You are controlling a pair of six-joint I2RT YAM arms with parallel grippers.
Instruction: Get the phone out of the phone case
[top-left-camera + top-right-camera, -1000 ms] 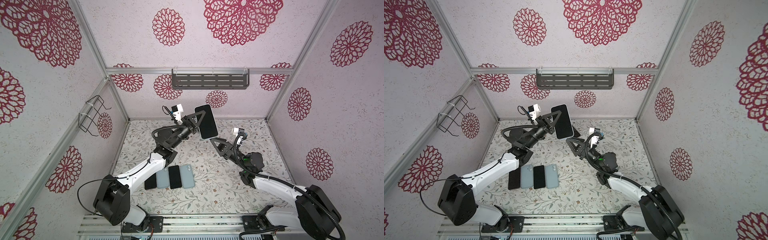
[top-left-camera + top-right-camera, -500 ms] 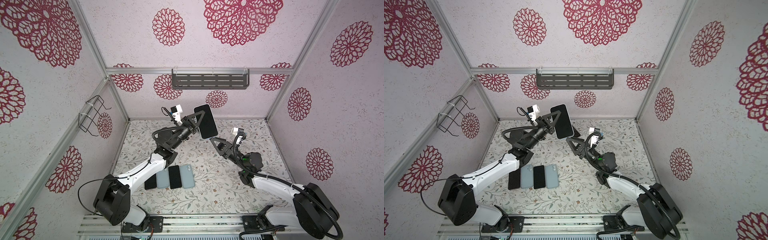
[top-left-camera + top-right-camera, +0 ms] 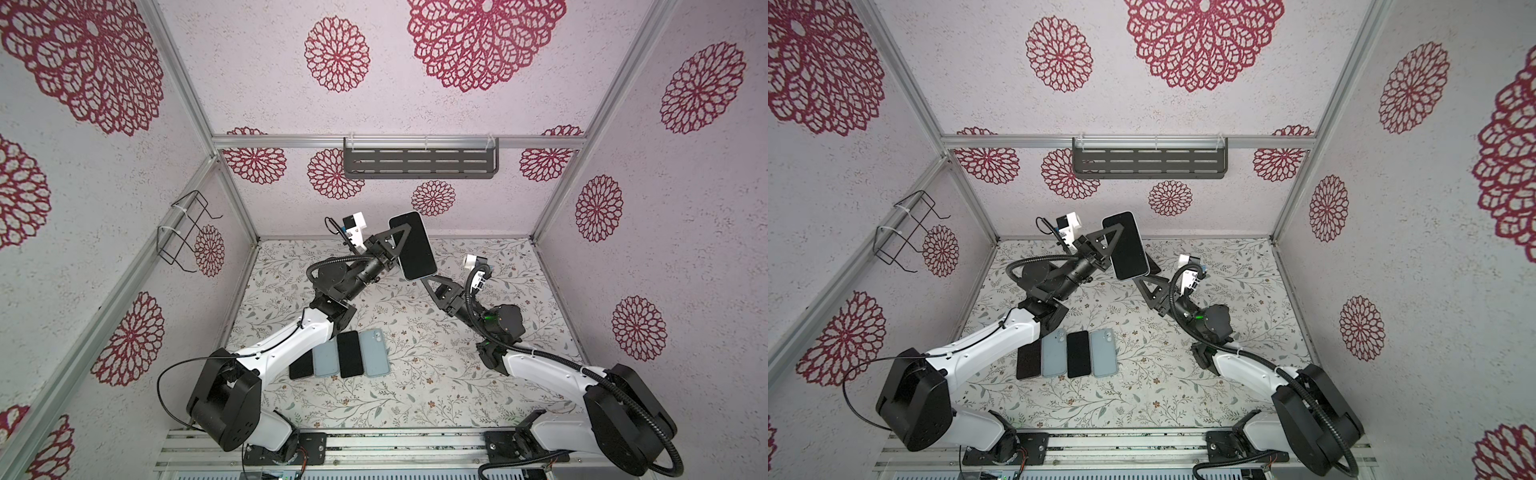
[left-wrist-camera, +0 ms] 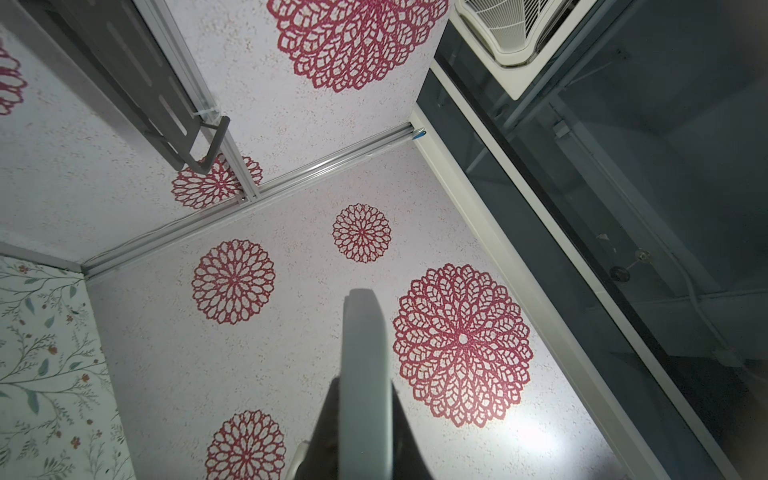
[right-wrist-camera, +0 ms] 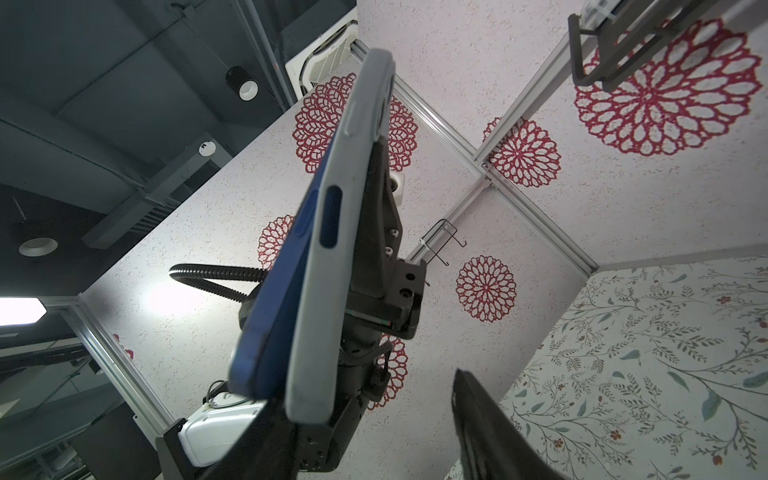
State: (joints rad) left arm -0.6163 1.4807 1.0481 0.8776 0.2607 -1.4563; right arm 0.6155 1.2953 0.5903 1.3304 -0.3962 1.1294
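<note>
The phone [image 3: 413,245] [image 3: 1128,245] hangs in the air at mid back, dark screen up toward both top views, still in its grey phone case [image 5: 332,270] [image 4: 365,374]. My left gripper [image 3: 401,237] [image 3: 1113,237] [image 4: 365,415] is shut on the cased phone across its flat faces. In the right wrist view the phone's blue edge [image 5: 291,282] stands a little out of the case at the lower end. My right gripper [image 3: 430,277] [image 3: 1144,276] [image 5: 365,399] is open just under that lower end. One finger is close beside the end, the other well apart.
Two dark phones [image 3: 350,354] and two light blue cases [image 3: 374,353] lie in a row on the floral table [image 3: 415,374] near the left arm. A grey shelf [image 3: 419,162] hangs on the back wall and a wire rack [image 3: 183,232] on the left wall.
My right gripper has crept up toward the phone's lower end and its jaws have narrowed. The left gripper keeps the cased phone almost still.
</note>
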